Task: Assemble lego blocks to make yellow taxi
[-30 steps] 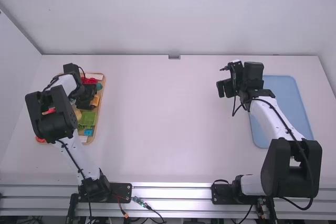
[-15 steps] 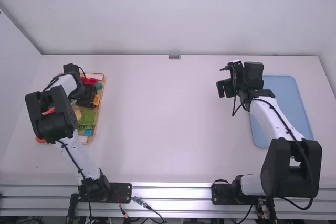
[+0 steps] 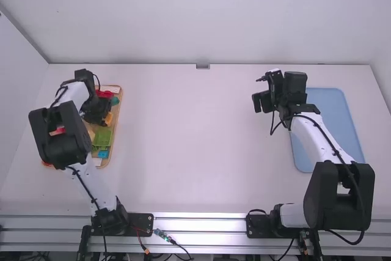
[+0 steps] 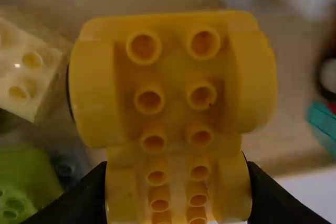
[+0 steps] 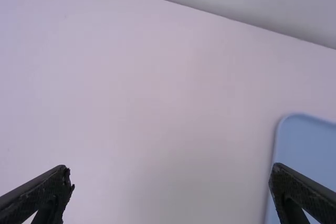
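One white table [image 3: 201, 151] spanned my view, with the two arms apart at its sides. The right arm [image 3: 314, 136] had not budged over the last second, parked beside the blue tray [image 3: 333, 117], its gripper [image 5: 171, 174] fingers spread around nothing. The left arm [image 3: 91, 184] was what had changed: its wrist had drifted slightly left over the wooden tray [image 3: 117, 113] in the high view, baring a bit more of the green block [image 3: 102, 139].

In the left wrist view, the left gripper [image 4: 177, 182] had its fingers pinching a long yellow studded brick [image 4: 173, 72] by its sides, above that tray. I took the small shift for the start of a lift; whether the brick had fully cleared its neighbours I couldn't tell. It looked like the taxi's body, so I judged that carrying it out to the open table came next. The smaller cream block [image 4: 44, 82] lay near enough to snag.
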Robot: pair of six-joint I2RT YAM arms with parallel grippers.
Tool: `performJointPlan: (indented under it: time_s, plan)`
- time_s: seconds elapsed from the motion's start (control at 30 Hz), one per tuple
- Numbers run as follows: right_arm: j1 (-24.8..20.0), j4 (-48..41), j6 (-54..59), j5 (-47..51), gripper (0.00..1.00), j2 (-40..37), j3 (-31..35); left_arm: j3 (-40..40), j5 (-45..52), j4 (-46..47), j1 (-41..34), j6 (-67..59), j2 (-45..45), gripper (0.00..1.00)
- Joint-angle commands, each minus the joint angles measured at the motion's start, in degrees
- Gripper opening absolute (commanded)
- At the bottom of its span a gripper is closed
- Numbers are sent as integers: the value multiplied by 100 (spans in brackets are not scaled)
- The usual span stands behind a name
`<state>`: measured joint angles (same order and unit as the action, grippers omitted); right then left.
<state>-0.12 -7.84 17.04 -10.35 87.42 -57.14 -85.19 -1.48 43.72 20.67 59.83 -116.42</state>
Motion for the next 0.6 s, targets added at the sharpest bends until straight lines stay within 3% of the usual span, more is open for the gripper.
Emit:
performJointPlan:
  time_s: [0.0, 0.07, 0.17, 0.27, 0.33, 0.47, 0.57]
  plan:
    - [17, 1, -34, -37, 99, 48, -129, -151, -492, 57, -372, -599, 596, 30]
    - [15, -14, -31, -37, 99, 48, -129, -122, -647, 17, -601, -890, 723, 29]
    - [15, -18, -34, -37, 99, 48, -129, -72, -345, -284, -1152, -2312, 892, 31]
    - [15, -14, -29, -35, 99, 48, -129, -85, 879, -323, -1823, -4680, 911, 31]
    - [15, -12, -29, -35, 99, 48, -129, -76, 1246, -120, -2192, -5587, 909, 30]
    - [11, 8, -29, -35, 99, 48, -129, -59, 935, 339, -3217, -6846, 909, 14]
    - [11, 6, -34, -37, 99, 48, -129, 42, 640, 461, -3950, -7807, 909, 13]
